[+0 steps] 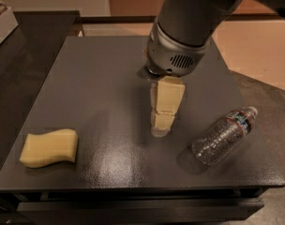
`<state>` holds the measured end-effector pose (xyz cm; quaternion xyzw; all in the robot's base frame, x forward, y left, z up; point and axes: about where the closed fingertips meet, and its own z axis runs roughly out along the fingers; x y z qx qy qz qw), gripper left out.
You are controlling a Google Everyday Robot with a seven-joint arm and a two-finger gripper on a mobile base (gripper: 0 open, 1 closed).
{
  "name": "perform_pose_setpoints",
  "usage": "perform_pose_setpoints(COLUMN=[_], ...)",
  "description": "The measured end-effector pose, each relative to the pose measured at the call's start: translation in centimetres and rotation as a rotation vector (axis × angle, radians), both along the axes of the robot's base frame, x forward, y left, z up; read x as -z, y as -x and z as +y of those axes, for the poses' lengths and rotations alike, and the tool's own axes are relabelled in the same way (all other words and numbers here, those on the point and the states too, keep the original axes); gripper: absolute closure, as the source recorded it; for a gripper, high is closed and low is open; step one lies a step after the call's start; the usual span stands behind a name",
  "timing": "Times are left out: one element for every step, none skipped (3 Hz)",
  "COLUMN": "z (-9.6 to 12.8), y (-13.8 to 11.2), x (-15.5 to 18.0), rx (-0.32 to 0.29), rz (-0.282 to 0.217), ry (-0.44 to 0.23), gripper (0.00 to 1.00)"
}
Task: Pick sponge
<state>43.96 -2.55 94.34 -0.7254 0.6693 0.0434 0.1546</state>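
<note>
Cream end effector (161, 125) low over counter (100, 78) centre, grip state unclear.
Yellow sponge (49, 147) front-left, well apart; water bottle (224, 136) on its side, contents unclear.

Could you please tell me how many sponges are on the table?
1: the sponge lies near the front-left corner of the table, apart from the gripper at mid-table. The arm may hide others.

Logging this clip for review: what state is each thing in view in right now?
sponge: lying flat near the table's front left corner, not grasped.
plastic bottle: lying on its side at the right.
gripper: pointing down over the table's middle, between sponge and bottle, touching neither.
</note>
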Motion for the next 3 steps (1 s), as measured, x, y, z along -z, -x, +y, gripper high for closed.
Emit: perform_pose_setpoints(z=[4.5,8.2,11.7], y=[1.0,2.0,2.0], x=[2.1,4.1,5.6], rx=[-0.018,0.012,0.048], rz=[0.079,0.124,0.089], ry=[-0.056,-0.128,-0.187], gripper=[0.00,0.00,0.00])
